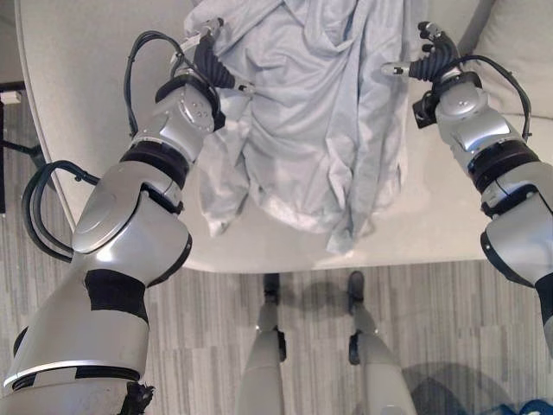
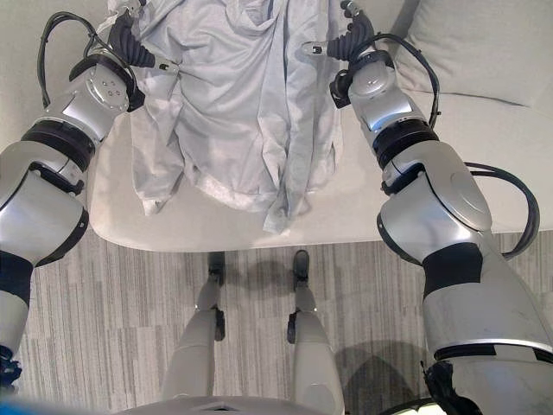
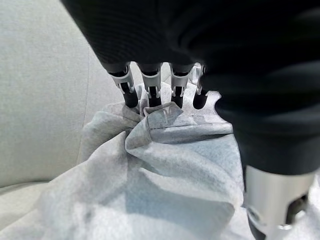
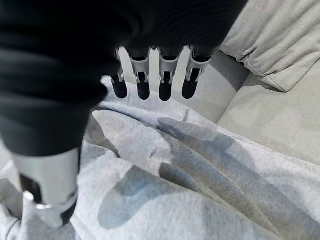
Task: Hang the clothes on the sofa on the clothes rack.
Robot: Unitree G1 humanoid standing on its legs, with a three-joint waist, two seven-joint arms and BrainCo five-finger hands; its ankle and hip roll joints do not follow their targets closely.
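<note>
A light grey garment [image 1: 320, 130] lies crumpled on the sofa seat [image 1: 86, 78], its hem hanging near the front edge. My left hand [image 1: 210, 60] is at the garment's upper left corner. In its wrist view the straight fingers [image 3: 150, 90] touch a raised fold of the cloth [image 3: 165, 175], and the thumb [image 3: 270, 200] stays apart. My right hand [image 1: 432, 56] hovers at the garment's upper right edge. Its fingers [image 4: 150, 75] are straight just above the cloth [image 4: 200, 190], holding nothing.
A pale cushion [image 2: 484, 43] rests on the sofa to the right of the garment. The sofa's rounded front edge [image 1: 285, 259] runs below the cloth. Grey wood-pattern floor [image 1: 207, 328] lies in front of it.
</note>
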